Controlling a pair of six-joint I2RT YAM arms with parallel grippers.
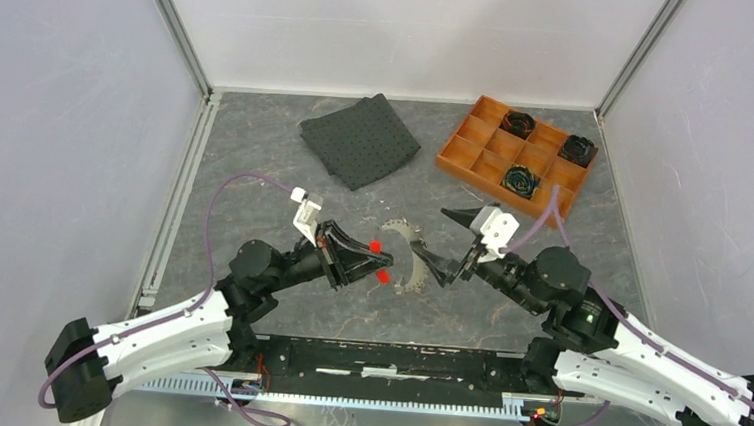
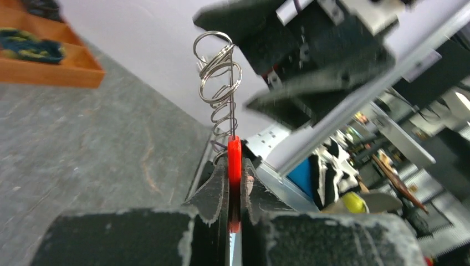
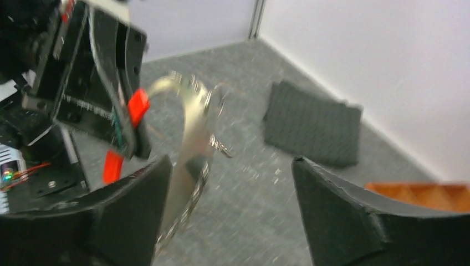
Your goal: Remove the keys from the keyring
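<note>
My left gripper [image 1: 375,261] is shut on the red key head [image 2: 234,149], held edge-on between its fingers [image 2: 213,191] above the table. Red shows at both ends of the jaws [image 1: 375,245]. The keyring [image 2: 219,72], thin wire loops with smaller rings, sticks out from the key toward my right gripper [image 1: 438,239]. In the right wrist view the silver ring [image 3: 188,147] lies blurred just inside the left finger [image 3: 141,194] of my open right gripper [image 3: 231,163], which grips nothing. I cannot tell if that finger touches it. No green key is in view.
An orange divided tray [image 1: 478,145] holding dark rolled-up bundles [image 1: 524,180] stands at the back right. A dark dotted cloth [image 1: 360,139] lies at the back centre. The enclosure walls close in on both sides.
</note>
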